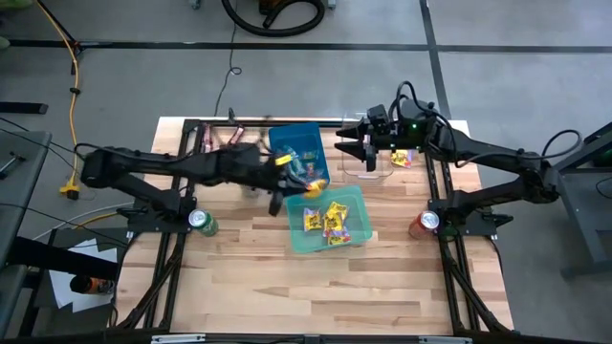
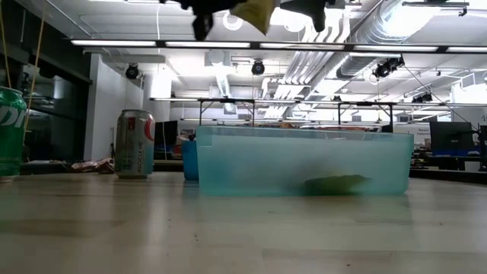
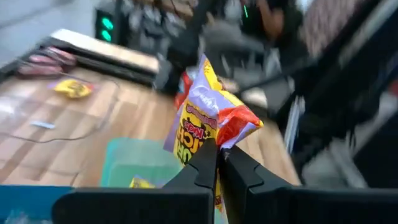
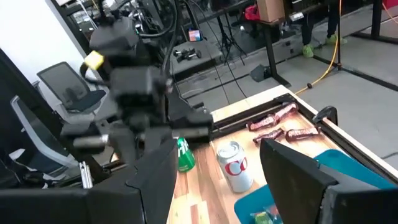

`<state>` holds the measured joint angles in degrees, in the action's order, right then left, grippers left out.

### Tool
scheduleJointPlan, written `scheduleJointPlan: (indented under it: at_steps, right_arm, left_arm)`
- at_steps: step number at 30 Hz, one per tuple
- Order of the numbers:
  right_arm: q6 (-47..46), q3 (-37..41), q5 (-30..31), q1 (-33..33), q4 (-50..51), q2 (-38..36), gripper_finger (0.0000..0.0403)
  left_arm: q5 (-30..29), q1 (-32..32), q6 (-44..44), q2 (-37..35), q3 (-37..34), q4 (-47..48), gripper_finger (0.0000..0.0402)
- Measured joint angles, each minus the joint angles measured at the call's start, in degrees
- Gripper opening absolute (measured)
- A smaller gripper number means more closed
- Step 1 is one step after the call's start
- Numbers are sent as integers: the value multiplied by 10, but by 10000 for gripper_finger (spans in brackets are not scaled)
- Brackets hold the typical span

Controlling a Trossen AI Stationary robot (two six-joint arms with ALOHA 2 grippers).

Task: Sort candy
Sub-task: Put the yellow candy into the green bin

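High view: my left gripper (image 1: 287, 180) has its jaws pinching a yellow packet (image 3: 208, 121) w/ purple print, hanging just above the gap btwn the blue bin (image 1: 298, 141) and the teal bin (image 1: 356, 198), which already has yellow packets, so I judge the drop is a short shift twd the desk's front edge. Packet's long axis runs up out of the jaws; print is only partly legible, I can't make out a brand. Right gripper (image 1: 356, 148) waits w/ jaws spread nr the desk's far edge, holding nothing.

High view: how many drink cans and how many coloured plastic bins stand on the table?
Drink cans: 3, the green can, the red can and the silver can mostly hidden under the left arm
Coloured bins: 2, the blue bin and the teal bin
Total: 5
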<state>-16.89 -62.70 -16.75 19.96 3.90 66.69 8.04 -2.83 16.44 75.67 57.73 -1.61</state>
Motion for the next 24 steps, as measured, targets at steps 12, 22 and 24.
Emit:
scheduleJointPlan:
  at_steps: [12,22,24]
  right_arm:
    - [4,0,0,4,-3,-4,224]
    - [4,0,0,4,-18,-6,224]
    - [8,0,0,4,-20,-10,224]
  left_arm:
    - [35,4,-116,223,166,167,8]
    - [33,10,-93,265,188,230,116]
    - [34,8,-93,249,188,243,145]
